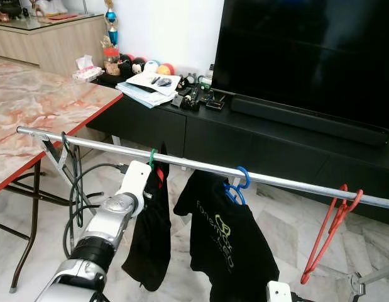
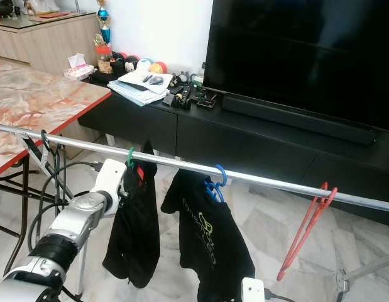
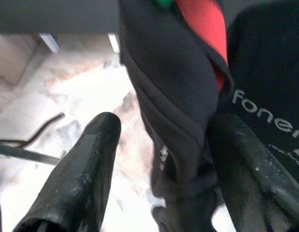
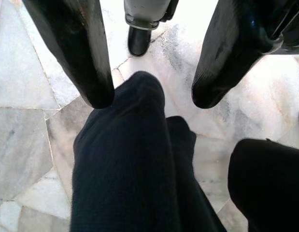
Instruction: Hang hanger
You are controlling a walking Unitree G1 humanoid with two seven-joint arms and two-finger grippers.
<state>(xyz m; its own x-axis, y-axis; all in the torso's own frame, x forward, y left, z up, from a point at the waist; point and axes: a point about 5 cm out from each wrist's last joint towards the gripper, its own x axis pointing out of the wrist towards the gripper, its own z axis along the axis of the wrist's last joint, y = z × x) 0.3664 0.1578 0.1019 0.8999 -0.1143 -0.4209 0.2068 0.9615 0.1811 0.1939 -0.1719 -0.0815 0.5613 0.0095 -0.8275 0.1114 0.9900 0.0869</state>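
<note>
Hiding: the green hanger (image 1: pixel 152 157) shows just its hook over the metal rail (image 1: pixel 200 167); its body is buried inside the black garment (image 1: pixel 151 233), with a red strip at the collar.
Left arm: silver, rising from the lower left of the head view to just under the rail, wrist casing against the garment's top.
Left gripper (image 3: pixel 161 164): fingers apart, straddling the garment's upper fold; one finger (image 3: pixel 79 179) is clear of the cloth, the other seems to touch it.
Right gripper (image 4: pixel 151 99): fingers spread, pointing down at marble floor (image 4: pixel 23 145) above dark cloth; only a white casing shows at the head view's bottom edge.
Hanger axis: hook hangs on the rail left of centre, garment dropping straight down.
Rail: runs from mid left to lower right.
Neighbours: blue hanger (image 1: pixel 239 182) carrying a printed black T-shirt (image 1: pixel 229 242) at centre; bare red hanger (image 1: pixel 329 229) far right.
Behind: black TV console (image 1: pixel 257 141), television (image 1: pixel 307 56).
</note>
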